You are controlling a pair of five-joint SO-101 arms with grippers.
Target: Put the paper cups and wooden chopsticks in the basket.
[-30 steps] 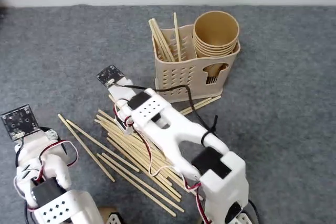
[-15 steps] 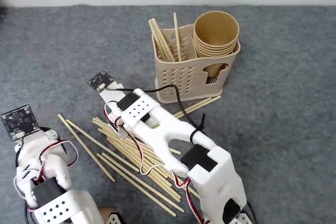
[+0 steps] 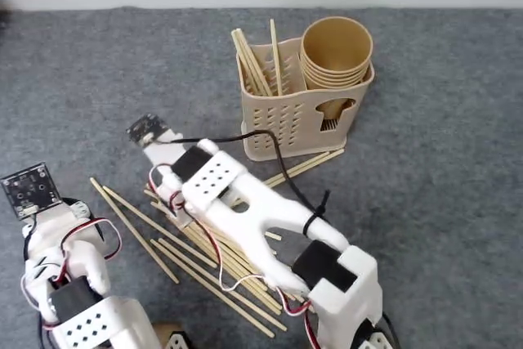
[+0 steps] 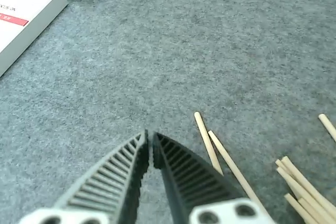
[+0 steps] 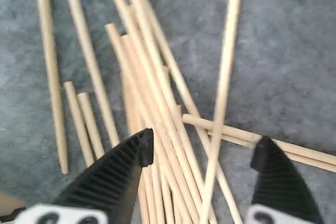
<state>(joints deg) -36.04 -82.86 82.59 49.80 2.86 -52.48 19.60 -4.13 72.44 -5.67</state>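
right hand [image 5: 203, 142] spread above chopsticks [image 5: 153, 94]

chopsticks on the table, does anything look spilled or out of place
Yes. Many wooden chopsticks lie scattered and crossed on the grey mat in front of the basket, with a pair lying near its base. A few stand inside it, beside the stacked paper cups.
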